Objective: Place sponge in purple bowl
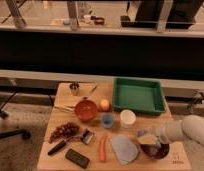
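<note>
Near the desk's [60,157] front right corner, the pincer [145,137] grasps one yellow sponge [149,140], long axis left-right, over one round dark-purple bowl [156,151].

arm [191,131]: smooth rounded shell, white/pale grey, thick cylindrical seg, tapers twd wrist, enters from right of green tray [138,95] | gripper [148,137]: at arm's tip just below tray's front edge, greyish, looks darker than shell | no markings, cables or screws legible
</note>
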Available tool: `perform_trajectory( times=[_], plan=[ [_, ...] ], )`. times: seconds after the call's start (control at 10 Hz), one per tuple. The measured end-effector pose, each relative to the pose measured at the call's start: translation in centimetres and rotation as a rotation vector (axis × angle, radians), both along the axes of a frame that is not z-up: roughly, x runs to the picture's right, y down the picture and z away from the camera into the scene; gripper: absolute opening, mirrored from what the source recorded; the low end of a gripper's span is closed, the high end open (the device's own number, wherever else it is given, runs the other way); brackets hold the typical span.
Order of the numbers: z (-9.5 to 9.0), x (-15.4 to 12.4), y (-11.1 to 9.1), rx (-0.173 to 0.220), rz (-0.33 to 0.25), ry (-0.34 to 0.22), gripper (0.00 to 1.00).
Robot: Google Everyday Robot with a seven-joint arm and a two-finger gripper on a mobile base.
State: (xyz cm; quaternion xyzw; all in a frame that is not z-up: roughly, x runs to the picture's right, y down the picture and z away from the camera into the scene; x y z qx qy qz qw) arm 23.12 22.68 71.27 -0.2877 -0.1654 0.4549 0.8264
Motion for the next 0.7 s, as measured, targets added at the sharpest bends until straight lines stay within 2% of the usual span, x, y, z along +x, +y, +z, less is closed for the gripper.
perform_trajectory(
  times=[0.5,0.6,0.7],
  plan=[
    [-0.05,0.18,0.32,0.01,0.011,-0.028,0.74],
    [-0.03,0.0,0.34,0.015,0.006,-0.034,0.8],
    [-0.09,-0.06,0.25,0.017,0.004,-0.036,0.8]
  ],
)
